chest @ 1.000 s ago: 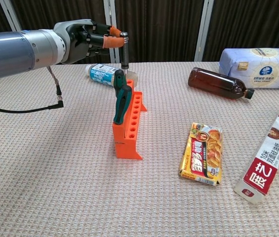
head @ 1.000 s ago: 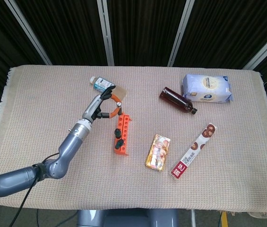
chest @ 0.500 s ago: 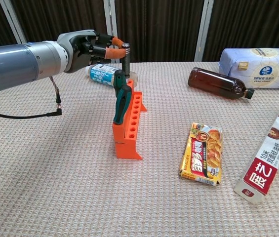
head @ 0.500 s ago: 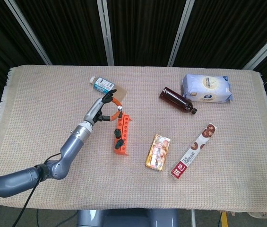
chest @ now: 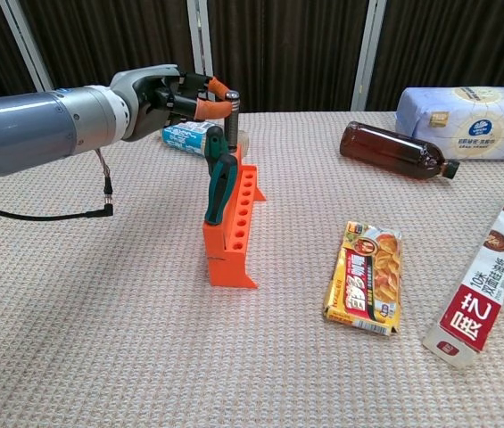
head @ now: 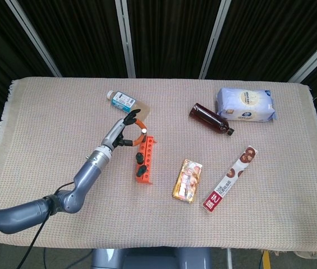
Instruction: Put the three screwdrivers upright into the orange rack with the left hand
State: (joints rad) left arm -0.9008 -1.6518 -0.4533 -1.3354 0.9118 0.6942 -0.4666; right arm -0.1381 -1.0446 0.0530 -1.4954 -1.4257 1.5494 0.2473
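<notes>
Screwdrivers are what we track first: one with a dark grey handle is pinched in our left hand, its metal shaft pointing down over the far end of the orange rack. In the chest view the shaft's lower end meets the rack's top edge, but we cannot tell whether the tip has entered a hole. A second screwdriver — green and black handle — already stands in the rack, leaning a little, toward the rack's near end. From the head view we see the same rack with dark handle ends on it, and the hand just beside the rack's far end, fingers closed around the dark grey tool. A third screwdriver, also green and black, stands in the rack.

Our right hand shows at the head view's lower right edge.

Beyond the rack, behind the hand, lies a clear bottle with a blue label. Right of the rack lies a yellow snack packet; further right, a long red-and-white biscuit box. Beyond those, well apart from the rack, a brown bottle lies on its side next to a white-and-blue tissue pack. All of it rests on the beige woven tablecloth.
</notes>
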